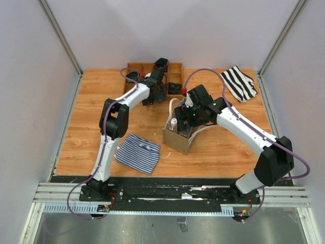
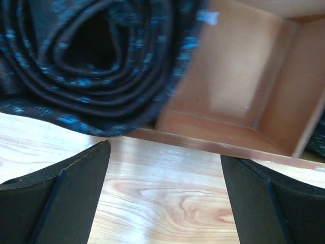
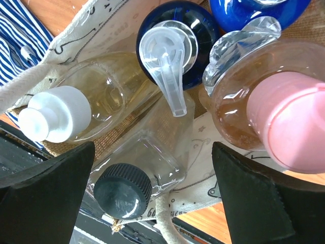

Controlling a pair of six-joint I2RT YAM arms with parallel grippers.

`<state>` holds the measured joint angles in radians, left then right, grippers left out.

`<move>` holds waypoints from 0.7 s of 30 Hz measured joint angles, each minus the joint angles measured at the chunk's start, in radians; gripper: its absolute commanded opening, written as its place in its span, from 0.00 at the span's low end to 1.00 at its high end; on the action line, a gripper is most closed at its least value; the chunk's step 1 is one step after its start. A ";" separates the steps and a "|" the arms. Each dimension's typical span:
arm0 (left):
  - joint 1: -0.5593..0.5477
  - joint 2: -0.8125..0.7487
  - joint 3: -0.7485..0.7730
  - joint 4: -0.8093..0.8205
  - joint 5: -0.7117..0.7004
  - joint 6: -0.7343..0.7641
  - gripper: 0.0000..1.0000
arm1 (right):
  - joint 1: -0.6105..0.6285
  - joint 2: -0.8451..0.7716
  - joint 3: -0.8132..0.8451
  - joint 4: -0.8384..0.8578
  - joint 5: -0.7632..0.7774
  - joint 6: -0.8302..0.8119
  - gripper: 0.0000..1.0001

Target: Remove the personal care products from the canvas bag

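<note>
Near edge first: blue-striped cloth [image 1: 138,152] lies flat by the L arm, not yr concern. Just past it, mid-table, the bag [image 1: 177,140] stands mouth up w/ the bottles [image 1: 174,123] inside; none looks out yet.

R gripper [image 3: 152,170] hangs right over the mouth, fingers [image 3: 45,198] spread wide, nothing held. Bottles sit caps-up, long axes pointing roughly at the wrist cam, so yr approach is straight down.

The dark-cap bottle [image 3: 124,190] lies betw the fingers, prob the easiest 1st grab. The white-cap bottle [image 3: 56,116] leans beside it; pump bottle [image 3: 170,35] and pink-cap bottle [image 3: 292,119] sit beyond. They're packed touching, so expect neighbours to shift.

Further back, L gripper [image 2: 165,175] is open and empty, low over the table [image 2: 167,208], just in front of the tray [image 2: 238,91], which has black rolls [image 2: 86,61] in several compartments. That's well apart from the bag, so use the R arm.
</note>
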<state>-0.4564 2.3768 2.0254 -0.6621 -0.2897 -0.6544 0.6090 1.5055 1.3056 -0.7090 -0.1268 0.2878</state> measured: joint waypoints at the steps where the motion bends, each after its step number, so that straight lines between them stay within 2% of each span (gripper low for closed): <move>1: 0.009 0.002 -0.002 -0.008 0.013 -0.001 0.94 | 0.000 0.001 -0.002 0.000 -0.004 0.000 0.99; 4: 0.037 -0.035 -0.069 0.007 0.018 -0.010 0.93 | 0.011 0.000 -0.014 0.005 0.001 0.000 0.99; 7: 0.058 -0.175 -0.297 0.111 -0.037 -0.024 0.93 | 0.032 -0.039 -0.063 0.029 0.024 -0.006 0.99; 10: 0.052 -0.349 -0.461 0.103 -0.079 -0.039 0.93 | 0.043 -0.104 -0.083 0.023 0.057 -0.017 0.99; 13: -0.025 -0.537 -0.571 0.107 -0.110 -0.064 0.94 | 0.043 -0.161 -0.083 0.022 0.086 -0.027 0.98; 16: -0.166 -0.713 -0.710 0.118 -0.108 -0.122 0.95 | 0.043 -0.191 -0.083 0.022 0.099 -0.032 0.98; 18: -0.222 -0.747 -0.780 0.109 -0.072 -0.173 0.95 | 0.043 -0.196 -0.083 0.018 0.106 -0.035 0.99; 21: -0.242 -0.717 -0.905 0.098 0.004 -0.266 0.96 | 0.043 -0.201 -0.083 -0.003 0.128 -0.036 0.98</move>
<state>-0.6983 1.6596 1.1206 -0.5644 -0.2859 -0.9207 0.6525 1.3045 1.2224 -0.7120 0.0010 0.2520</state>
